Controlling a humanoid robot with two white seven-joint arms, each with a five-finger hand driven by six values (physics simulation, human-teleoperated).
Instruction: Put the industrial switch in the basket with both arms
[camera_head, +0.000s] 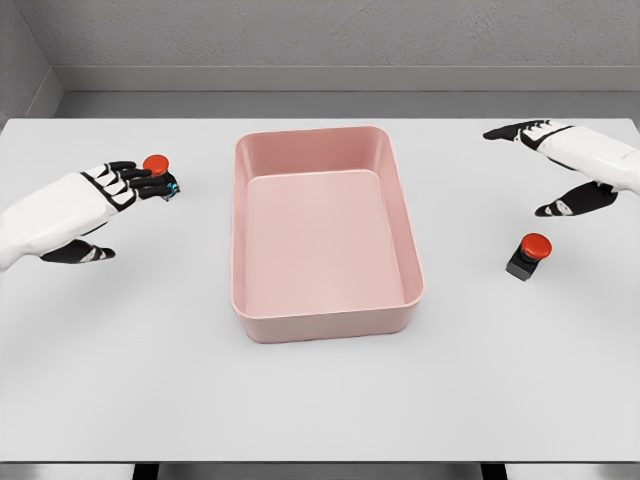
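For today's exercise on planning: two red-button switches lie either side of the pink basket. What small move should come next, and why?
Probably lower the right robot hand onto the right switch: it hovers open above, apart from it. The left robot hand already seems to touch the left switch. The basket holds nothing.

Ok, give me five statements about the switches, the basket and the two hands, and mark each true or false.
1. The pink basket holds one switch. False: it holds nothing.
2. The left hand has its fingers at the left switch, near the basket's left wall. True.
3. The right switch is gripped by the right hand. False: it stands alone on the table, below that hand, which is open.
4. Both switches have red buttons on top. True.
5. The right switch lies tipped on its side. False: it stands upright, button up.
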